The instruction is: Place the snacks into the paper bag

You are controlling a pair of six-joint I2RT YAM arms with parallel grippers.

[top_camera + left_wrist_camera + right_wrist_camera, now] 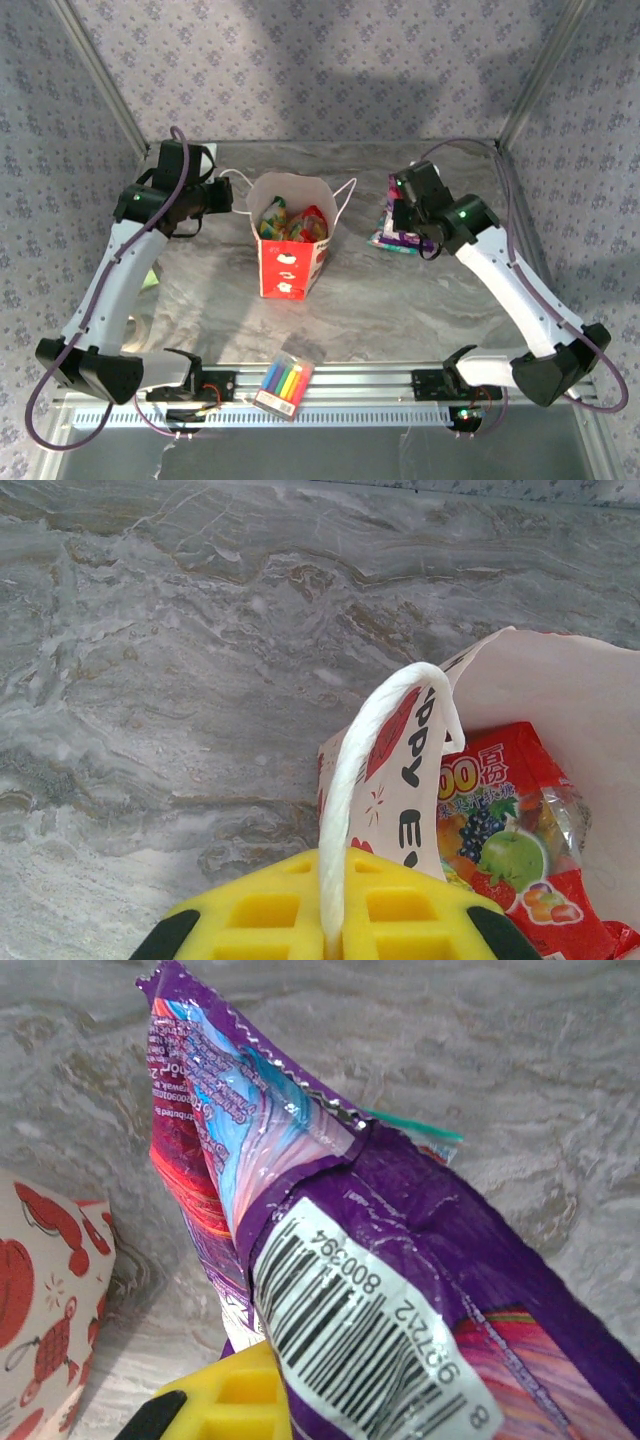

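Right wrist: purple packet (420, 1220) diagonal, up-left

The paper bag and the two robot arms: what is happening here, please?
The left claw is shut on the string handle of the paper bag. A red packet and a few others already lie inside it. The right claw grips a purple packet to the right of the bag, not yet in it.
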